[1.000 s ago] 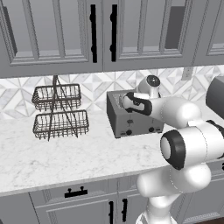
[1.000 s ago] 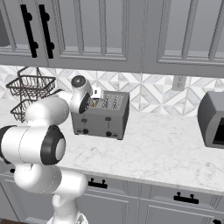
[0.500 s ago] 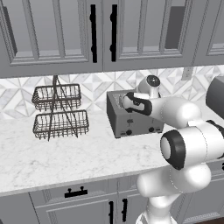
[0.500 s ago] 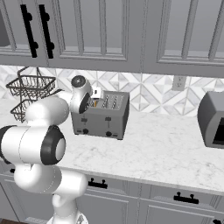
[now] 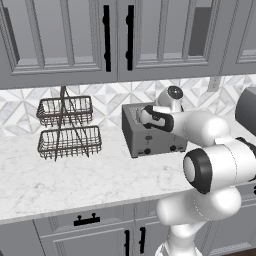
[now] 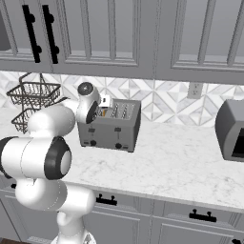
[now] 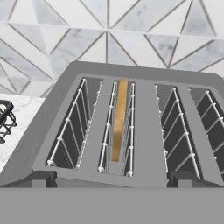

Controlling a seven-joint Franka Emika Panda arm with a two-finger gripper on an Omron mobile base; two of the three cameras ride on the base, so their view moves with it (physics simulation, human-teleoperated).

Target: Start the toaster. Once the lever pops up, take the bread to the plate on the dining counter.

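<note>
The grey metal toaster (image 5: 152, 140) stands on the marble counter against the tiled wall, its black knobs facing front (image 6: 112, 129). In the hand view I look down into the toaster (image 7: 148, 131) from close above. The bread (image 7: 118, 120), a golden-brown slice seen edge on, stands up to the rim of the second slot from the left. My gripper (image 5: 146, 118) hovers over the toaster's left end (image 6: 101, 108), just above the slots. Its fingertips are hidden, so I cannot make out how the jaws stand. The plate and the dining counter are out of view.
A two-tier black wire basket stand (image 5: 67, 127) is on the counter left of the toaster. A dark grey appliance (image 6: 231, 128) sits at the right. Grey upper cabinets (image 5: 115, 35) hang overhead. A wall outlet (image 6: 193, 89) is behind.
</note>
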